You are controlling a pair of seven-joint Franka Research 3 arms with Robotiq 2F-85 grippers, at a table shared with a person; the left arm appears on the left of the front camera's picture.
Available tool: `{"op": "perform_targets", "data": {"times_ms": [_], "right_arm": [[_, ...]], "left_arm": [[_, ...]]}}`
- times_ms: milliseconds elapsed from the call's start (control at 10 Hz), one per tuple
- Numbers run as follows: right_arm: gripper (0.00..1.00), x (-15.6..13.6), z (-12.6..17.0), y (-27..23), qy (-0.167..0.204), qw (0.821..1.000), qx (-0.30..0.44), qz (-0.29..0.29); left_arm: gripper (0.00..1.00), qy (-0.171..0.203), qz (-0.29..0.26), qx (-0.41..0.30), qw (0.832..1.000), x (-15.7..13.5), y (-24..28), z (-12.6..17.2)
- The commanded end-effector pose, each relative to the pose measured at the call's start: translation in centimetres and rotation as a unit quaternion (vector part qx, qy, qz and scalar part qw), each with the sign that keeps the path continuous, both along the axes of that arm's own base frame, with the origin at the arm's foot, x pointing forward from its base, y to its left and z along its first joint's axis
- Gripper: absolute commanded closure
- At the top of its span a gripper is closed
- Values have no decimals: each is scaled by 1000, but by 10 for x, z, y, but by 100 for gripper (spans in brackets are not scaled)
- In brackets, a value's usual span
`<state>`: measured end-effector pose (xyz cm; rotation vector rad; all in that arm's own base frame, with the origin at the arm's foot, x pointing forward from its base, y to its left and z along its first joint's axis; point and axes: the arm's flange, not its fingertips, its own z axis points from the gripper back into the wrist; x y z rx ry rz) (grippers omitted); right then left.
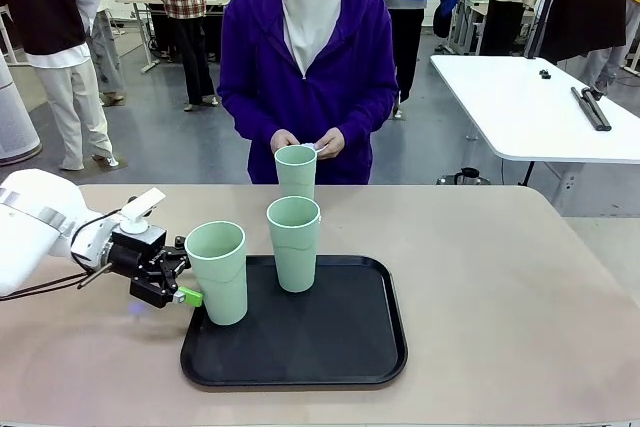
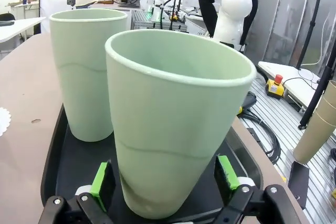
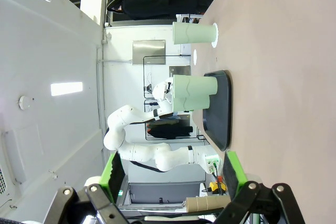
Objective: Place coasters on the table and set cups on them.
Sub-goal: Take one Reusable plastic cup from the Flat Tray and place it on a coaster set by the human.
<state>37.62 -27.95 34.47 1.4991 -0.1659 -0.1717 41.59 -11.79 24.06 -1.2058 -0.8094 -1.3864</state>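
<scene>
1. Three tall, tapered, pale mint-green plastic cups are in play. The near cup stands at the left edge of the black rectangular tray. The middle cup stands further in on the tray. The far cup stands on the beige matte table, close to the person.
2. Right wrist view: the far cup sits on a thin round white scalloped coaster. A second coaster lies bare on the table between that cup and the tray.
3. Left gripper: the jaws are apart and straddle the lower wall of the near cup. The green pads stand just beside the wall and are not clamped on it.
4. Right gripper: the jaws are apart and empty, well away from the cups.
5. Handling estimate: each cup is empty, so probably light, stiff and smooth-walled. Its height makes tipping likely.
6. Grip recommendation: pinch the wall at low to mid height with moderate force. The flare above the pads should resist downward slip.
7. Coaster estimate: light and easily shifted. Lower the cup straight down onto the centre.
</scene>
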Motion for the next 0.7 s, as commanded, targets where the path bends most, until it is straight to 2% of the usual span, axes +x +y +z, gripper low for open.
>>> {"op": "perform_targets", "data": {"times_ms": [0,400,600], "right_arm": [[0,0,1,0,0,1000,2,1],[0,0,1,0,0,1000,2,1],[0,0,1,0,0,1000,2,1]], "left_arm": [[0,-21,-2,-17,1000,4,-11,-7],[0,-14,-29,-21,999,3,-29,-13],[0,-28,-44,-29,998,2,-40,-15]]}}
